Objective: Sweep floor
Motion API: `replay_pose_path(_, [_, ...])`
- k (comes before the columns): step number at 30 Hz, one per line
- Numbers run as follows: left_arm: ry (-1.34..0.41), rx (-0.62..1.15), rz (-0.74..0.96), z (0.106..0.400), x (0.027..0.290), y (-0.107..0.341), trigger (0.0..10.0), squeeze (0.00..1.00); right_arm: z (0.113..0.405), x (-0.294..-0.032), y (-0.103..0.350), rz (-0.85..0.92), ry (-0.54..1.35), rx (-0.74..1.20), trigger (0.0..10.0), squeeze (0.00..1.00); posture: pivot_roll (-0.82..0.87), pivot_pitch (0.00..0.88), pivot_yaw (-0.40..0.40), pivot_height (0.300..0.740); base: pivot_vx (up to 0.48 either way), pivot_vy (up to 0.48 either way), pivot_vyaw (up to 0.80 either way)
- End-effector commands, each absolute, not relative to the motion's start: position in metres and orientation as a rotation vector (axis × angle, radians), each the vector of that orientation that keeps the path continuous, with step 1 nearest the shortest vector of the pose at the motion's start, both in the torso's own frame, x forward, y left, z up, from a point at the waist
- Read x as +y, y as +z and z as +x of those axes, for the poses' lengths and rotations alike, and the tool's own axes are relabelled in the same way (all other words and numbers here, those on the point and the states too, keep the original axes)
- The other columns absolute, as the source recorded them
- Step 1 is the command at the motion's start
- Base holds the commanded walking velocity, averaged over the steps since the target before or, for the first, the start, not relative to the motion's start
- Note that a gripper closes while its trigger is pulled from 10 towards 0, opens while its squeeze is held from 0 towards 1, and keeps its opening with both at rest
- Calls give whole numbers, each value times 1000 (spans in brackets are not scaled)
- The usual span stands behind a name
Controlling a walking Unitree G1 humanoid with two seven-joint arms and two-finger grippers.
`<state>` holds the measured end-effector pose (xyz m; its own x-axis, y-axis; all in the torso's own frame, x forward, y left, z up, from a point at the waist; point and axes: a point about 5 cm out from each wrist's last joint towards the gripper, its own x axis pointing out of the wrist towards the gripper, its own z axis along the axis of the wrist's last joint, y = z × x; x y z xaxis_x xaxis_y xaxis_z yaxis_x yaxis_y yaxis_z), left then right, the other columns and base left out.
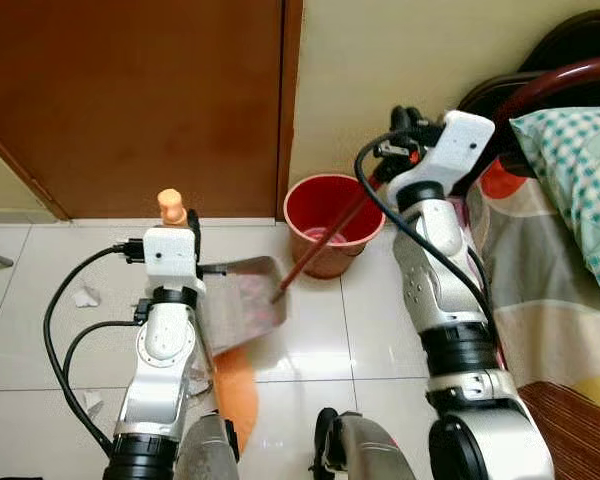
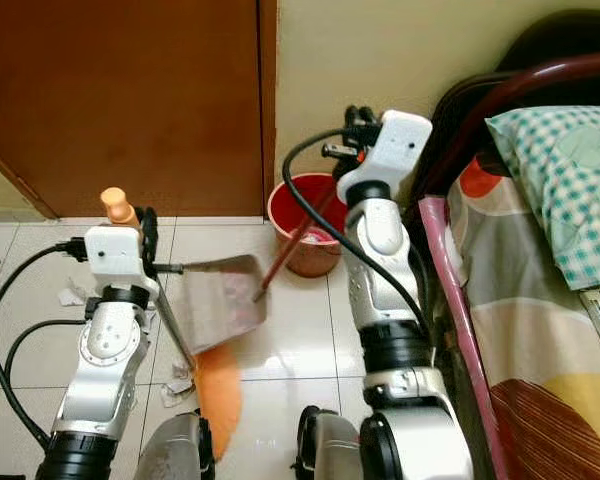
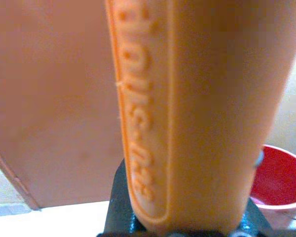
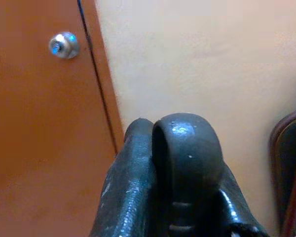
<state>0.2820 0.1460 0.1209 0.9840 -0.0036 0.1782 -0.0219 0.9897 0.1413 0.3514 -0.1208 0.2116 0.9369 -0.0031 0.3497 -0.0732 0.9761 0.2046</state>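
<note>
Left gripper [image 1: 172, 232] holds the orange handle [image 3: 187, 113] of a broom [image 1: 245, 300], fingers clamped around it; the left wrist view sits right against the moulded handle, so the grip is tight and close. The pan hangs lifted off the floor [image 1: 310, 330], tipped toward the red bucket [image 1: 332, 222] at the far wall, likely so the sweepings can slide out that way. Right gripper [image 2: 358, 130] is raised high near the bed [image 2: 540, 300] and holds the top of a dark red dustpan handle [image 1: 320, 245], which slants down and left, passing the bucket rim to join the pan at its right end. Fingers look wrapped on the rounded stick end in the right wrist view [image 4: 187, 148], so closed on the dustpan's handle. The red stick is the pan's own handle, holding the pan up. Bucket stands on the floor just right of the brown door [image 1: 130, 100], beside the bed frame; some pale liquid or residue seems to sit at its bottom, hard to tell more. Pan contents not clear, surface looks greyish. Scraps of white paper [image 1: 85, 296] lie on the tiles left of the left arm, so sweeping is not finished. An orange patch [image 2: 220, 390] shows below the pan, near the robot's legs, maybe the broom head.
</note>
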Motion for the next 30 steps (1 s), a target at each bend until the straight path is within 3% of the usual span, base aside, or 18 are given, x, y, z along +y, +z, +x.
replay_pose_path(1, [-20,-110,145,278,142,107,10000,0,347,-127,205,217,7,-353,10000,0,45,115,-44,740,0,0,0])
replay_pose_path(9, [-31,-40,170,272,135,92,10000,0,326,-156,143,95,-76,-196,10000,0,61,29,-33,740,0,0,0])
replay_pose_path(13, [-58,-131,215,275,130,113,10000,0,310,-176,96,78,-168,-24,10000,0,64,17,-29,740,0,0,0])
replay_pose_path(19, [-75,-265,325,277,135,143,10000,0,305,-181,88,60,-176,5,10000,0,36,19,-1,740,0,0,0])
replay_pose_path(30, [-49,-285,323,266,151,157,10000,0,306,-182,84,34,-174,10,10000,0,40,28,-16,740,0,0,0])
